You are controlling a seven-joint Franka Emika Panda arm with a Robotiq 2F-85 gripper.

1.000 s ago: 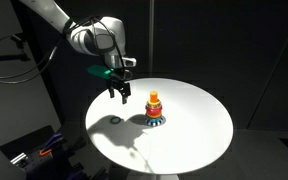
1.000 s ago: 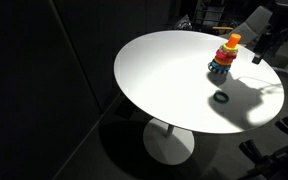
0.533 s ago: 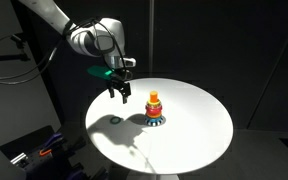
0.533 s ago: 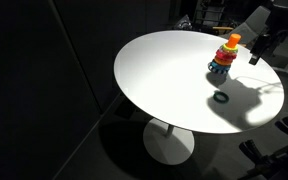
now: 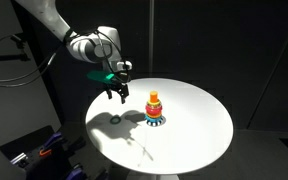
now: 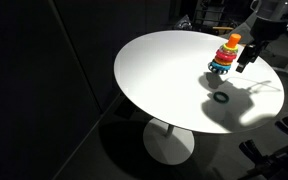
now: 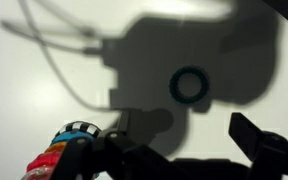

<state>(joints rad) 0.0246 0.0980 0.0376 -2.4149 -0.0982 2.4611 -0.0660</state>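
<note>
Since a second ago the arm has swung over and come a little lower, so the black two-finger gripper (image 5: 115, 93) now hangs closer to the spot above the small dark plastic ring (image 5: 118, 118). Nothing on the tabletop has shifted in that time.

From where I stand, the ring lies flat on the round white table (image 5: 199, 125), by itself, just beside the colourful stacking-ring toy (image 5: 155, 108) but apart from it. The toy stands upright – blue base, bands of red, orange and yellow rising to a narrow top.

Another exterior view shows the gripper (image 6: 243, 62) in the air close by the toy (image 6: 224, 56), with the ring (image 6: 221, 98) on the table (image 6: 154, 70) below and to one side.

Looking down from the wrist, the ring (image 7: 189, 85) sits inside the arm's broad dark shadow (image 7: 199, 50) on the white surface (image 7: 34, 90). The gripper (image 7: 189, 138) has its fingers spread wide with nothing between them (one finger shows at the lower right, the other nearer the middle), and the toy's striped edge (image 7: 69, 150) peeks in at the lower left – the ring lies untouched, clear of both fingers.
</note>
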